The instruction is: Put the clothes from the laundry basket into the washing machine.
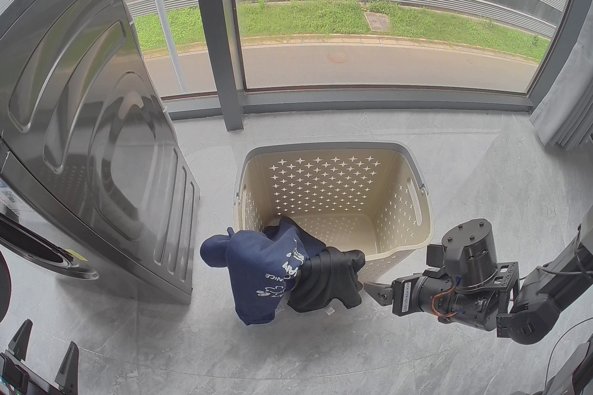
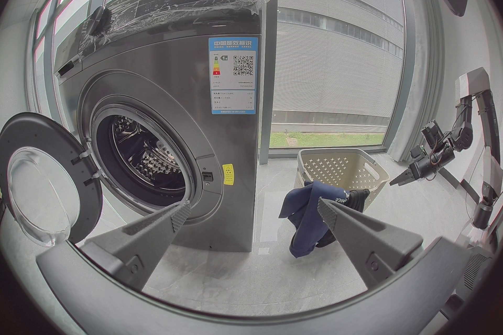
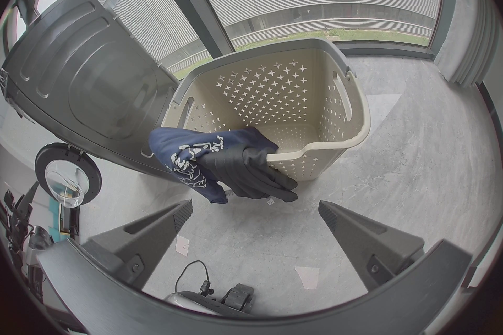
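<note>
While the washing machine [image 2: 157, 85] beside the laundry basket [image 1: 395, 211] stood open, the navy and black clothes [image 1: 290, 279] hung over the basket's rim, none loaded. Both the left end effector [image 2: 249, 208] and right end effector [image 3: 251, 208] gaped wide, empty.

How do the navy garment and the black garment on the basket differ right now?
The navy garment bears white print; the black garment is plain. The navy one hangs on the side toward the washing machine, the black one nearer the right gripper. Both drape over the near rim of the basket, hanging outside it.
</note>
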You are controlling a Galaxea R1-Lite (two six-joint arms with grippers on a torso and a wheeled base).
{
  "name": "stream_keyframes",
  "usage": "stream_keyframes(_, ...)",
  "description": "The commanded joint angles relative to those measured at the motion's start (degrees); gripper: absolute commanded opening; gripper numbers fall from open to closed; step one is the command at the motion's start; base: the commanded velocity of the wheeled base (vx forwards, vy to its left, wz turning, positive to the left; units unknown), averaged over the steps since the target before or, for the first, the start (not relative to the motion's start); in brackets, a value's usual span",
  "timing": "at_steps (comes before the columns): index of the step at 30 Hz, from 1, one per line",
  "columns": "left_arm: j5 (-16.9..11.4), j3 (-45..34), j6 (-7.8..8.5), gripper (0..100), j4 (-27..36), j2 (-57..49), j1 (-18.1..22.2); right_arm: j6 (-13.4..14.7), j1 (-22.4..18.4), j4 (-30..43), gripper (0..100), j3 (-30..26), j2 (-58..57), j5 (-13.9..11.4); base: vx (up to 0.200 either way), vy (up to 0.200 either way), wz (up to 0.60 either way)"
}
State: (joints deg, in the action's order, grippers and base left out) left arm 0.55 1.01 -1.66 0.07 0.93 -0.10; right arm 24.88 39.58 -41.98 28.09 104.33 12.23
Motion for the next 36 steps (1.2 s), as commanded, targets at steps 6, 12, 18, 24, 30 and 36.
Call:
stream_keyframes(6,0.0,-0.9,-0.1,100,0.0,-0.4,0.0,-0.1,1.2,-0.6,100,0.5,4.0,0.0,0.0,0.0,0.0)
stream_keyframes(12,0.0,-0.9,-0.01,100,0.0,-0.4,0.0,-0.1,2.0,-0.6,100,1.7,6.7,0.0,0.0,0.0,0.0)
stream_keyframes(18,0.0,-0.9,-0.01,100,0.0,-0.4,0.0,-0.1,1.6,-0.6,100,4.0,8.5,0.0,0.0,0.0,0.0)
stream_keyframes(24,0.0,-0.9,-0.1,100,-0.1,-0.4,0.0,-0.2,1.9,-0.6,100,8.0,12.2,0.0,0.0,0.0,0.0)
stream_keyframes(30,0.0,-0.9,-0.1,100,0.0,-0.4,0.0,0.1,1.7,-0.7,100,12.7,16.6,-0.1,0.0,0.0,0.0)
stream_keyframes(36,0.0,-0.9,-0.1,100,0.0,-0.4,0.0,0.3,1.8,-1.5,100,16.6,19.6,-0.3,0.0,0.0,0.0)
